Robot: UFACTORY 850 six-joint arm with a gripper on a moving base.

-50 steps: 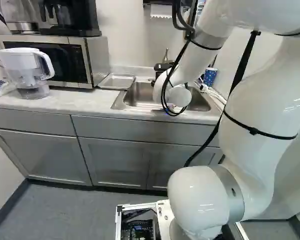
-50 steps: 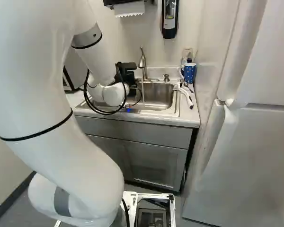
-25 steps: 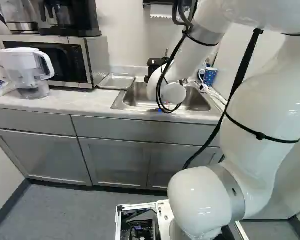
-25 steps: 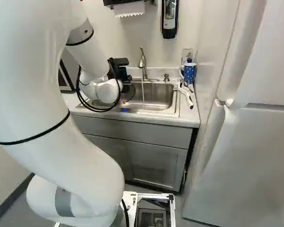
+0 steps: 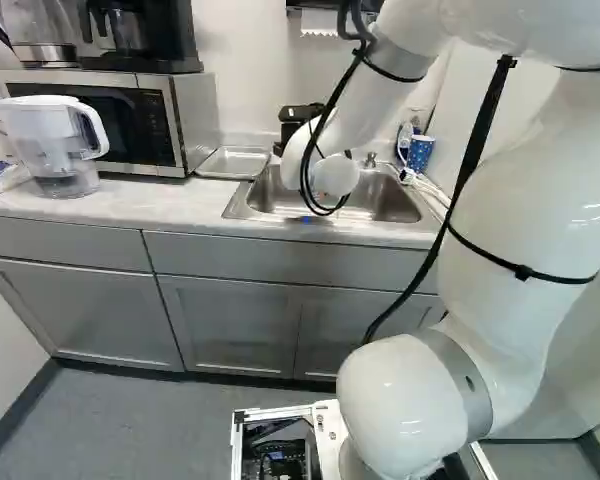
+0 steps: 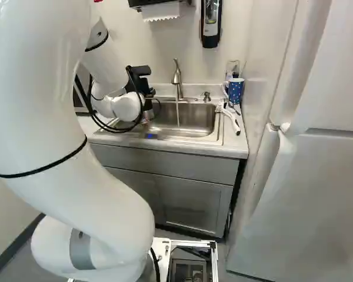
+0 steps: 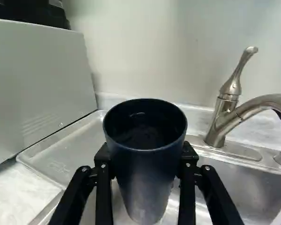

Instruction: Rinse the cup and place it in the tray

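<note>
Cup (image 7: 145, 164) is tight between the two fingers of my pincer (image 6: 147, 91), which it keeps apart, near the tray (image 7: 61, 159) and sink (image 6: 191, 139), and just the right base view shows the wall's soap holder (image 6: 210, 23).

In the left base view I'm looking at a pale counter (image 5: 175, 208) with a steel sink (image 6: 191, 116) set into it. Taking the sink as my clock's centre, a metal tray (image 5: 234, 163) is lying at ten o'clock, a microwave (image 5: 196, 125) is standing beyond it, and a white pitcher (image 5: 46, 127) is standing at nine. In the right base view, a blue dotted mug (image 6: 236, 91) is standing at two and a white brush (image 6: 231, 120) is lying at three.
</note>
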